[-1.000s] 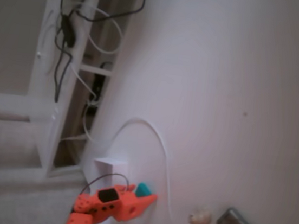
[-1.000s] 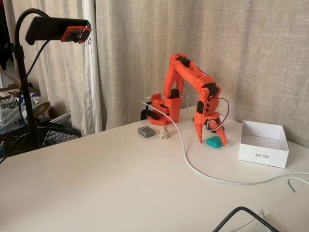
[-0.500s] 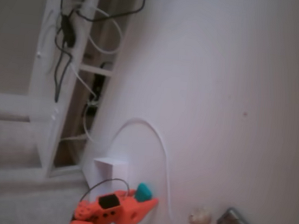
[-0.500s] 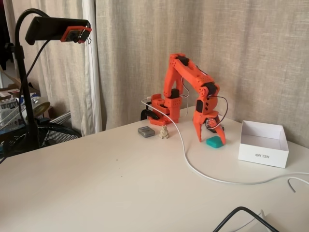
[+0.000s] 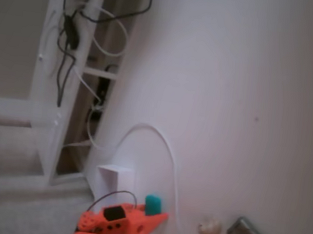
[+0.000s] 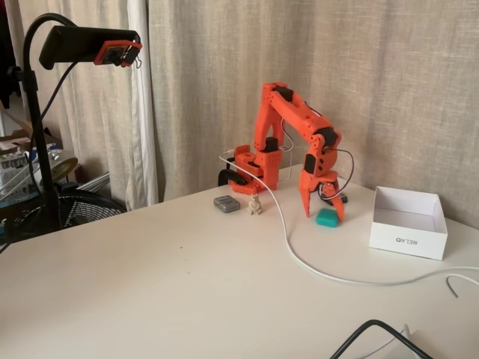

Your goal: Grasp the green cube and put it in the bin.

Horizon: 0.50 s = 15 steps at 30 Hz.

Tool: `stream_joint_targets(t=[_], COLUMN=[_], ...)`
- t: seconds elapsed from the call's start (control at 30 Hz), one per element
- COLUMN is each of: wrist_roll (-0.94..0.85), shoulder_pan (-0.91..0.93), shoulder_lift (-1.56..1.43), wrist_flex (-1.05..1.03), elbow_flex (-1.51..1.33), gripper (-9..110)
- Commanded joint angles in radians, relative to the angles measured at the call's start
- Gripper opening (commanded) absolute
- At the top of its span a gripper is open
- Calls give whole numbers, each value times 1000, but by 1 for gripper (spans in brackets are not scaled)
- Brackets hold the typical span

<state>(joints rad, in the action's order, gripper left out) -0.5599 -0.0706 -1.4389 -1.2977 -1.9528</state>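
Orange gripper [image 6: 323, 212]: pointed down at the white table [image 6: 172, 292], jaws parted, straddling the green cube [image 6: 326, 218]; contact with it cannot be told. Green cube: resting on the table, at 9 o'clock of the bin [image 6: 409, 222], apart from it. White cable [image 6: 299, 258]: passes near the cube.

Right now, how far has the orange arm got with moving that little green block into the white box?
Early stage. The gripper is down around the green cube, which sits on the table between its fingers. Whether it is squeezed is unclear. Lifting and dropping it into the bin remain.
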Motion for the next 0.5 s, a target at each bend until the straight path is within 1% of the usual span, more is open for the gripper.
stream_joint_targets(t=[0.0,0.23,0.37,0.47], wrist_roll=[-9,-9,-9,-9], shoulder_pan=[-3,6,6,6], shoulder_lift=[8,8,8,8], wrist_flex=[-6,26,37,37], elbow_flex=[-11,-5,-5,-3], gripper=[30,30,17,11])
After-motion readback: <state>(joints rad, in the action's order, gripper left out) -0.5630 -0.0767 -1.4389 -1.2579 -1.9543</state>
